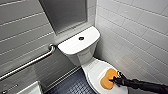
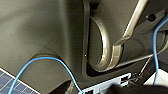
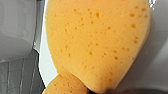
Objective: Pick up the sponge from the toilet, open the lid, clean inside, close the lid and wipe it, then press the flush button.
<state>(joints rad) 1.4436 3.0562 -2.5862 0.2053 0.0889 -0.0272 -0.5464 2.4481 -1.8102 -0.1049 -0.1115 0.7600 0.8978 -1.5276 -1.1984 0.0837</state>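
The white toilet [image 1: 75, 46] stands in the corner with its lid [image 1: 95, 71] down. The dark round flush button [image 1: 81, 38] sits in the middle of the tank top. An orange sponge [image 1: 108, 78] is pinched and bent in my right gripper, over the lid. My right gripper [image 1: 114, 80] comes in from the lower right and is shut on the sponge's right edge. In the right wrist view the sponge [image 3: 97, 42] shows very large and close against the white lid [image 3: 47, 67].
A steel grab bar [image 1: 27, 63] runs along the grey tiled wall on the left. White tiled wall [image 1: 140, 37] stands close on the toilet's right. Dark tiled floor [image 1: 72, 86] lies in front, with a white object [image 1: 31, 90] at the lower left.
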